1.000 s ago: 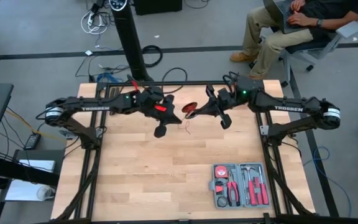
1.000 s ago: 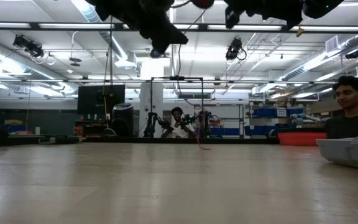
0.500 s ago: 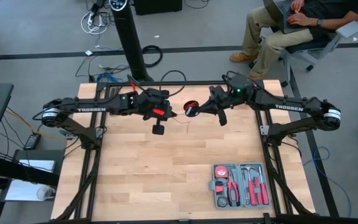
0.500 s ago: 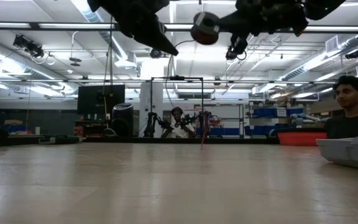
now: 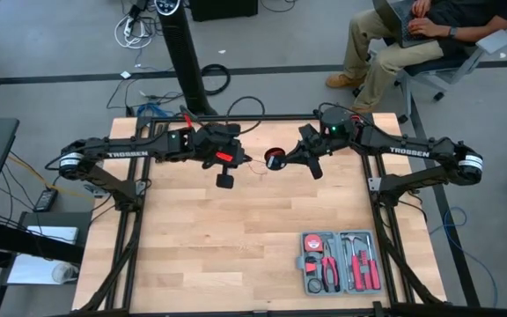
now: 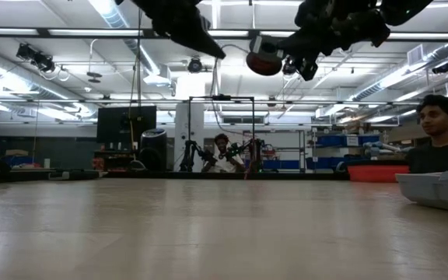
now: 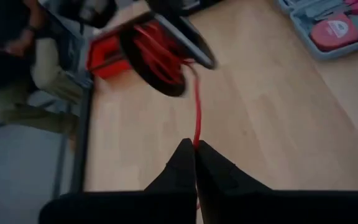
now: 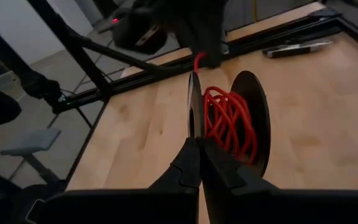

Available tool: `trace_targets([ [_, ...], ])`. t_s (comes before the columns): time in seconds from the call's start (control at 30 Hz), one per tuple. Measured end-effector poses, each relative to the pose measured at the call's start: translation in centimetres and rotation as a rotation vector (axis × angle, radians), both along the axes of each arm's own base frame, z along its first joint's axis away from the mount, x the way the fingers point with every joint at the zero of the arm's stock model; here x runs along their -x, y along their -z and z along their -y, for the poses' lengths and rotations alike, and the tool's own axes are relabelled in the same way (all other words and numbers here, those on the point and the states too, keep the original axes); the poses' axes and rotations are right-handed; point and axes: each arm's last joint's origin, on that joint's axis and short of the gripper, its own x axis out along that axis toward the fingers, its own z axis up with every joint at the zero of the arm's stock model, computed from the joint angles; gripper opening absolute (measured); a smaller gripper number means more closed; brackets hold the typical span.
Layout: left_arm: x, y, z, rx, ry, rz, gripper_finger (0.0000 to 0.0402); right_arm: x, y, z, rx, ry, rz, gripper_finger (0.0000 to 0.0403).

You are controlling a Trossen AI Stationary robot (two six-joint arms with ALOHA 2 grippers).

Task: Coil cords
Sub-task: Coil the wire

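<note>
Light wooden table [image 5: 236, 238], plank top, black metal frame along its left and right edges. Grey tool case [image 5: 339, 262] lies open on it, near the front right corner, flat on the wood; inside are red-handled tools and a round red tape-measure-like item, seen also in left wrist view [image 7: 334, 25]. In the low view only the case's grey edge [image 6: 438, 189] shows at the far right of the tabletop. Most of the wood shows bare

Two dark arms hang above the table [image 6: 208, 233]; one carries a dark spool [image 6: 264, 60] wound with red cord [image 6: 268, 65].
</note>
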Motion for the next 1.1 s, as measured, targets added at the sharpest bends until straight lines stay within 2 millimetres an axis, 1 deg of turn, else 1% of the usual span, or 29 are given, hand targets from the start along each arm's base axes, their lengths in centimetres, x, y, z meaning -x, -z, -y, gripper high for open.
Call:
trace_targets([
  [0.13,-0.4,-1.2,-0.1,-0.035,0.011,0.080,0.0000,-0.2,0.0,-0.6,-0.003,-0.033,0.001,0.0000],
  [0.33,-1.1,-2.0,-0.2,-0.207,0.099,0.163,0.0000,-0.8,0.2,-1.4,-0.009,-0.087,0.001,0.0000],
  [0.57,-2.6,-2.2,-0.3,-0.324,0.186,0.275,0.0000,-1.9,0.3,-2.3,0.001,-0.169,0.060,0.0000],
  [0.77,-3.6,-1.4,-0.1,-0.346,0.265,0.297,0.0000,-2.2,-0.3,-3.0,0.036,-0.276,0.145,0.0000],
  [0.87,-4.0,-1.5,0.2,-0.336,0.317,0.334,0.0000,-2.3,-0.7,-3.1,0.042,-0.334,0.196,0.0000],
  [1.1,-4.2,-1.9,1.1,-0.297,0.423,0.414,0.0000,-2.6,-0.5,-3.0,0.048,-0.370,0.216,0.0000],
])
